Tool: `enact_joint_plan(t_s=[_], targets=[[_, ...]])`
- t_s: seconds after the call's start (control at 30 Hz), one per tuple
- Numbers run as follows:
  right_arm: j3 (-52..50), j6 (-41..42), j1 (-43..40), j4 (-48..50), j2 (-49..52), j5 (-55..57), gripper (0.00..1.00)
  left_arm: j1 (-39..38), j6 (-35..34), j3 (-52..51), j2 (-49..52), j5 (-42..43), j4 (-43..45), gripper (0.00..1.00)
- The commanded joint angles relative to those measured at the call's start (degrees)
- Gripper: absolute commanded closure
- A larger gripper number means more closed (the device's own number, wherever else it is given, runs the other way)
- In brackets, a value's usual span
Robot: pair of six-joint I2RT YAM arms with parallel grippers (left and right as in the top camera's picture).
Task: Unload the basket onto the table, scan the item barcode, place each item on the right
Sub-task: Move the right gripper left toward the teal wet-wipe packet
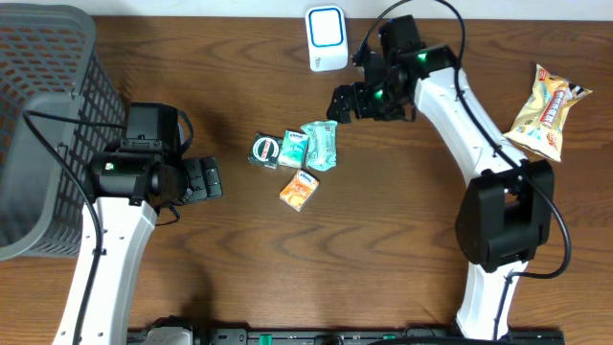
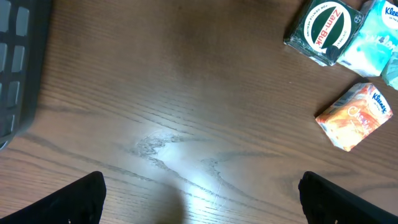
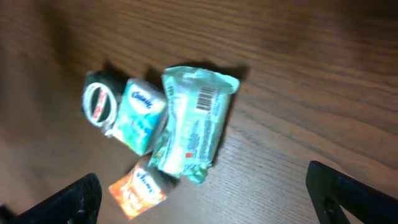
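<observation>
Mid-table lies a cluster of small items: a green packet point(image 1: 321, 146) point(image 3: 193, 124) with its barcode facing up, a teal Kleenex pack point(image 1: 294, 148) point(image 3: 140, 116), a square Zam-Buk box point(image 1: 265, 149) point(image 2: 324, 28) point(image 3: 99, 104) and an orange Kleenex pack point(image 1: 300, 190) point(image 2: 356, 116) point(image 3: 138, 188). A white and blue scanner point(image 1: 327, 38) stands at the back edge. My right gripper point(image 1: 343, 103) point(image 3: 211, 205) hovers open just right of and above the green packet, holding nothing. To the left of the cluster my left gripper point(image 1: 207, 179) point(image 2: 202, 205) is open over bare wood.
A grey mesh basket point(image 1: 43, 115) point(image 2: 18, 68) fills the left side of the table. A yellow snack bag point(image 1: 548, 110) lies at the far right. The right arm's base point(image 1: 503, 225) stands at the right front.
</observation>
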Motion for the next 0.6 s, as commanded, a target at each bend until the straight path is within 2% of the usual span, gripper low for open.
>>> enact_joint_plan(t_s=[0.0, 0.13, 0.23, 0.33, 0.57], targets=[[-2.0, 5.2, 0.4, 1.8, 0.5, 3.0, 0.03, -0.2, -0.7, -0.3, 0.2, -0.3, -0.1, 0.02], [-4.5, 5.6, 0.4, 3.6, 0.5, -1.2, 0.35, -0.2, -0.7, -0.3, 0.2, -0.3, -0.1, 0.02], [-6.9, 5.6, 0.5, 6.2, 0.5, -5.4, 0.36, -0.2, -0.7, -0.3, 0.2, -0.3, -0.1, 0.03], [-9.8, 6.1, 1.0, 9.7, 0.5, -7.7, 0.42, -0.2, -0.7, -0.3, 0.2, -0.3, -0.1, 0.02], [-17.2, 9.4, 3.1, 19.6, 0.5, -7.3, 0.41, -0.2, -0.7, -0.3, 0.2, -0.3, -0.1, 0.02]])
